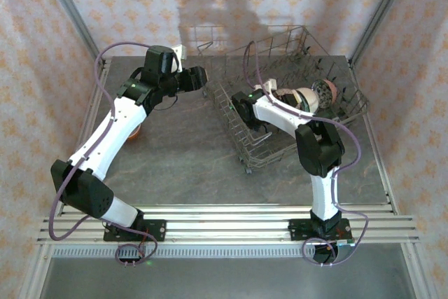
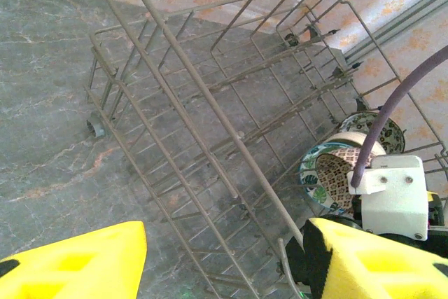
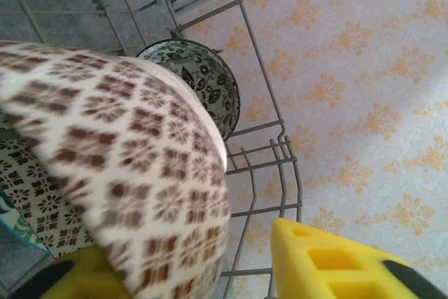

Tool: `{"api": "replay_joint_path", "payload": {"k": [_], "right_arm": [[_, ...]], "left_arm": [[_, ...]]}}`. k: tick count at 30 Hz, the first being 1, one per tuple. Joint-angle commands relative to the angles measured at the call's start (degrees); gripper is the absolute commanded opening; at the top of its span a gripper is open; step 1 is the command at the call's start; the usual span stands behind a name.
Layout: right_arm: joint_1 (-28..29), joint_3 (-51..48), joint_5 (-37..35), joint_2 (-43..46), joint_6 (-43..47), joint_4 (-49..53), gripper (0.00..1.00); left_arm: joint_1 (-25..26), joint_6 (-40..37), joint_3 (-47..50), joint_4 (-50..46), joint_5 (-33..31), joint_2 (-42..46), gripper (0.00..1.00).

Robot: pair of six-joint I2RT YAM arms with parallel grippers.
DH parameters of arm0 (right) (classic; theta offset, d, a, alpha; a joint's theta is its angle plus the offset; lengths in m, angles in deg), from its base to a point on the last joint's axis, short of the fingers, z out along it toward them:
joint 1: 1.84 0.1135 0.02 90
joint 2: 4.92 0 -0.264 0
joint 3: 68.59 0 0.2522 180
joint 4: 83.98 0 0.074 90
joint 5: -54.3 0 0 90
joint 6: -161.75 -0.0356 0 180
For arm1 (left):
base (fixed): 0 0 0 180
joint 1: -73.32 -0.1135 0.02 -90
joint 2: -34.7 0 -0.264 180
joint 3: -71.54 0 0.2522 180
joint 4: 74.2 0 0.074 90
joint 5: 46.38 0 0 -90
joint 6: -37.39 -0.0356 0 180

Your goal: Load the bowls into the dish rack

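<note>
From above, the dish rack (image 1: 294,36) sits on the grey counter (image 1: 196,166) at upper right of the frame, with several bowls standing on edge at its right end, likely so the tines prop them. The right fingers (image 1: 275,90) reach in beside them, while the left fingers (image 1: 201,78) hover at the rack's upper left corner. An orange bowl (image 1: 134,131) waits on the counter at mid-left, under the left arm. In the left wrist view, the left fingers (image 2: 91,257) are spread wide and empty over the rack (image 2: 185,68). At lower right stand a brown-checked bowl (image 2: 339,176) and, behind it, a dark leafy bowl (image 2: 381,131). In the right wrist view, the brown-checked bowl (image 3: 140,159) is white with rows of small brown diamonds and a plain rim, and it looks blurred. Its wall lies between the right fingers (image 3: 329,264), which are parted, and a gap shows beside the one at lower right. I judge this to be a loose hold or a release. The dark leafy bowl (image 3: 203,82) leans against the mesh side.
</note>
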Motion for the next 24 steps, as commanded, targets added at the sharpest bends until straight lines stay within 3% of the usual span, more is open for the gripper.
{"api": "replay_joint_path", "payload": {"k": [1, 17, 24], "right_arm": [[2.4, 1.9, 1.4, -0.7, 1.7, -1.6, 0.42], [0.5, 1.4, 7.6, -3.6, 5.9, -8.8, 0.43], [-1.2, 0.9, 11.1, -0.4, 9.3, -12.5, 0.51]], "left_arm": [[-0.7, 0.9, -2.0, 0.2, 0.5, -1.0, 0.62], [-0.6, 2.8, -3.3, -0.6, -1.0, -2.7, 0.62], [-0.7, 1.7, -6.5, -4.2, -3.5, -4.3, 0.62]]}}
